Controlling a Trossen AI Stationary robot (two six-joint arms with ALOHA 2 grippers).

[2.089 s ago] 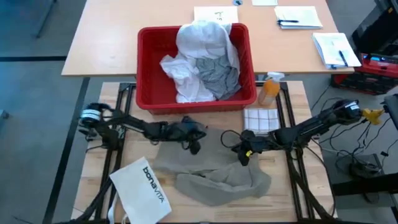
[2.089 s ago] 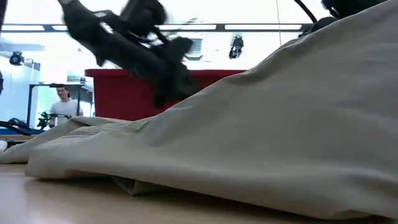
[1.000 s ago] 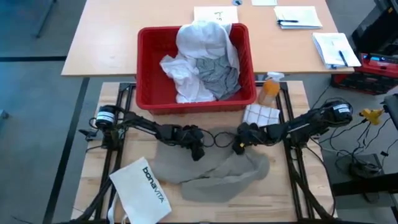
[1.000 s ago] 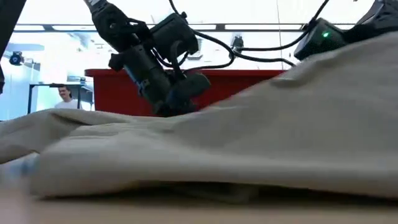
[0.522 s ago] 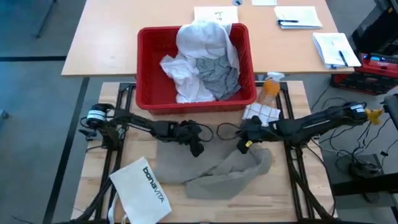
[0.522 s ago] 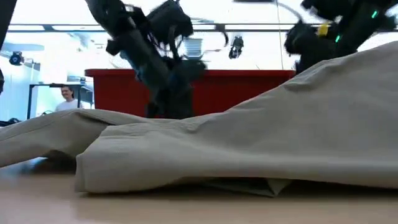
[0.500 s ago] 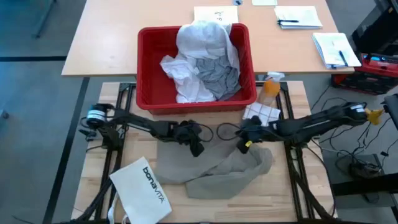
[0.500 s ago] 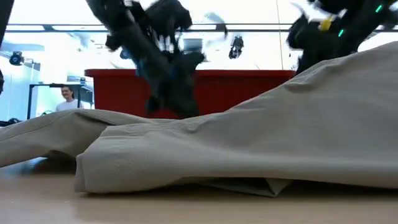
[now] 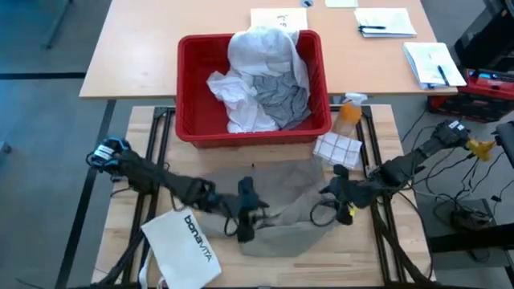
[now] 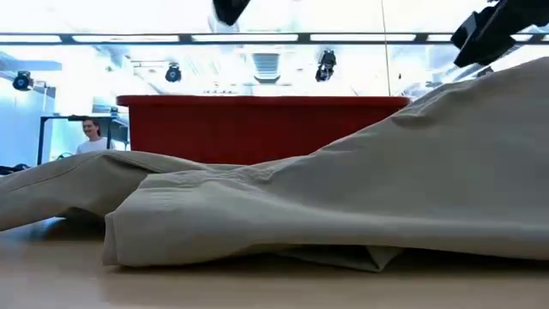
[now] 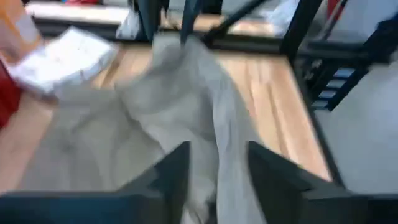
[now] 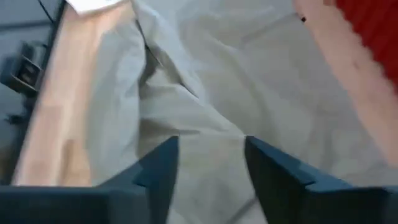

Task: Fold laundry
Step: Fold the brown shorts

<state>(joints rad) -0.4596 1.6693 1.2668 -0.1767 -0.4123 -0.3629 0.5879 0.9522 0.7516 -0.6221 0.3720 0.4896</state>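
A khaki-tan garment [image 9: 281, 193] lies crumpled on the wooden table in front of the red bin; in the low view it [image 10: 343, 206] rests in folds. My left gripper [image 9: 245, 215] stands open over the garment's near left part [image 11: 186, 106]. My right gripper [image 9: 336, 202] stands open over its right part [image 12: 205, 93]. Both are raised above the cloth in the low view. A white shirt [image 9: 257, 56] and a grey T-shirt [image 9: 283, 96] lie heaped in the bin.
The red bin [image 9: 189, 80] stands at the table's far edge. A white "bonavita" bag [image 9: 186, 241] lies at the near left. A checked cloth [image 9: 336, 150] and an orange bottle [image 9: 348, 114] sit at the far right. A person stands in the room behind.
Both grippers have come off the khaki garment, risen, and moved toward the table's near edge, the right one also toward the right. The garment stays down; its far part now lies spread close to the bin.
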